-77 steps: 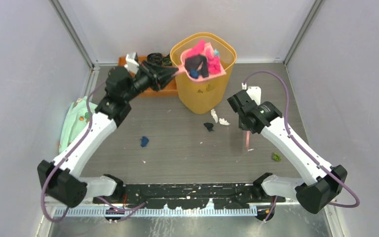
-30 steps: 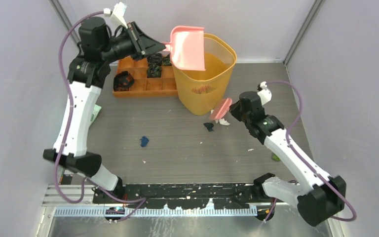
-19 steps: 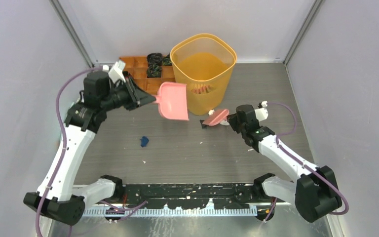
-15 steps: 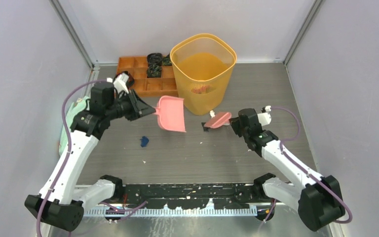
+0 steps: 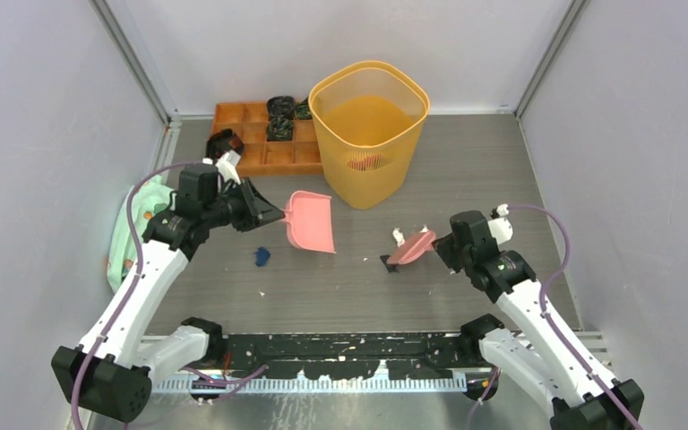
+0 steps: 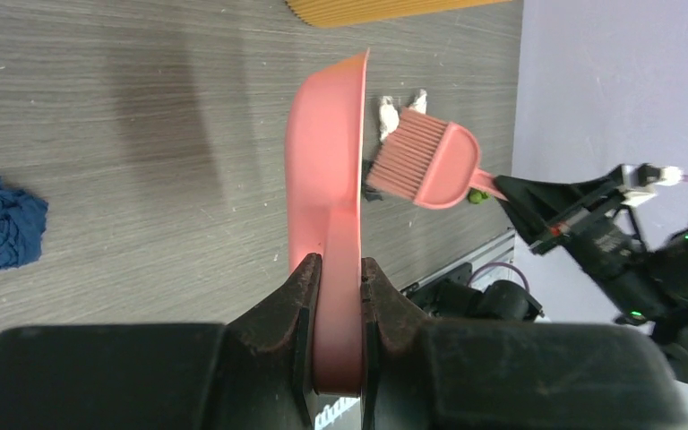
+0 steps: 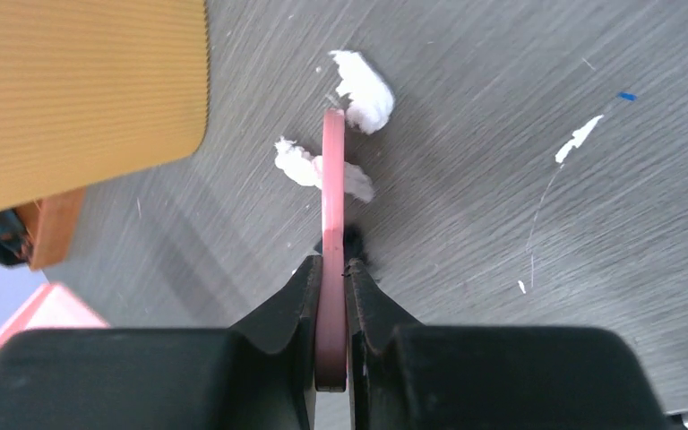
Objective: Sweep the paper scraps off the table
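Note:
My left gripper (image 5: 273, 218) is shut on the handle of the pink dustpan (image 5: 311, 221), which is well above the table (image 5: 340, 291) left of centre; the wrist view shows it edge-on (image 6: 327, 179). My right gripper (image 5: 439, 247) is shut on a pink brush (image 5: 412, 247), seen edge-on in its wrist view (image 7: 332, 206). White paper scraps (image 7: 365, 90) lie on either side of the brush head and a black scrap (image 7: 355, 242) beside the fingers. A dark blue scrap (image 5: 262, 256) lies near the dustpan, also in the left wrist view (image 6: 11, 224). A green scrap (image 6: 476, 195) lies beyond the brush.
A yellow bin (image 5: 367, 184) stands at the back centre, holding coloured bits. An orange compartmented tray (image 5: 251, 159) with black bands sits to its left. A mint-green cloth (image 5: 130, 235) lies at the left edge. The metal rail (image 5: 340, 358) runs along the near edge. Tiny white flecks dot the boards.
The left arm tipped the dustpan over the bin, then brought it down empty to left of centre, still well above the table. The right arm swung the brush to the scraps and drew it nearer.

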Controlling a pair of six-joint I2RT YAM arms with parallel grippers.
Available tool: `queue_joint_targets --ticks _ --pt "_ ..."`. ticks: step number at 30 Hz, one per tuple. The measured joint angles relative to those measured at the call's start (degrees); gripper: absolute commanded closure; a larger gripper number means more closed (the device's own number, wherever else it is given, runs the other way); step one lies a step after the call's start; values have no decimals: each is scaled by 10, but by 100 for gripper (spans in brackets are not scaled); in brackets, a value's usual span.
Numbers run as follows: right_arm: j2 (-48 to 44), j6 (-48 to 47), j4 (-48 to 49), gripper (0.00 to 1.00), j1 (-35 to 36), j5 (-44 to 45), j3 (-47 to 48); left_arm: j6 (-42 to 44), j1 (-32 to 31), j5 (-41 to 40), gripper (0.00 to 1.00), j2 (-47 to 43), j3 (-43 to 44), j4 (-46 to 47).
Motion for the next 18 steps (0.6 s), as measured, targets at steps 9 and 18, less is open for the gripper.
queue_joint_targets --ticks 9,18 --pt "84 -218 -88 99 -1 -61 265 -41 -57 -15 99 38 -141 108" --pt "267 -411 -272 99 -1 0 475 -139 -175 -70 100 77 -229 248"
